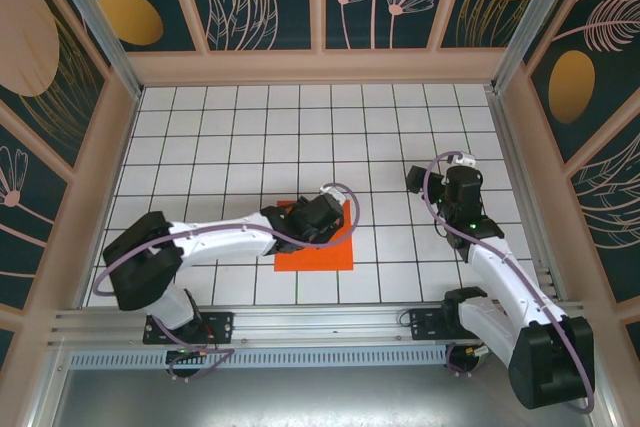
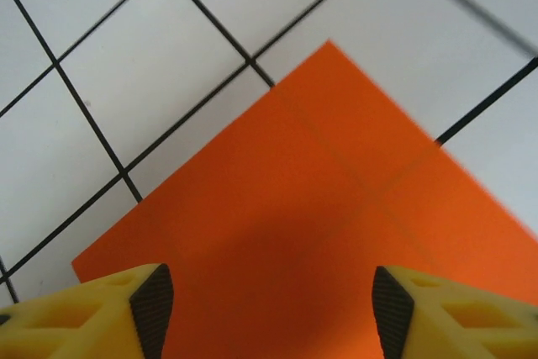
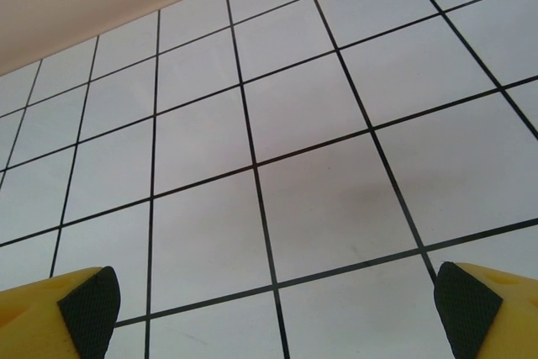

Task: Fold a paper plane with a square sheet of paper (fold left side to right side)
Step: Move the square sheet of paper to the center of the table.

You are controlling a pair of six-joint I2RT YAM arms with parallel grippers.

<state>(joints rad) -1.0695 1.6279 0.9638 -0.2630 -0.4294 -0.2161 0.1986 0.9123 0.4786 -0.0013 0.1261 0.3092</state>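
The square sheet of paper point(image 1: 315, 255) is lying flat on the white gridded tabletop point(image 1: 250, 127), near the middle and towards the front edge, and its far-left part is sitting underneath the left pincer point(image 1: 322, 215). From the left wrist, the sheet point(image 2: 336, 208) is showing as plain bright orange, with one crisp corner pointing away across the tiles. A couple of faint tabletop grid lines are showing through it, but it is not looking folded over at all. The left pincer point(image 2: 273, 302) is hanging right above it, its two dark pads point(image 2: 153, 304) spread apart with nothing pinched between them. The paper is running flat beneath both. My read is that it is lining up over this side of the sheet so it can lift an edge and carry it across to the right. The right pincer point(image 1: 425, 179) is waiting well apart from the paper on the right of the tabletop. In its own wrist view the pincer point(image 3: 273, 308) is gaping wide over bare tiles, probably keeping clear until the fold needs pressing or holding down.
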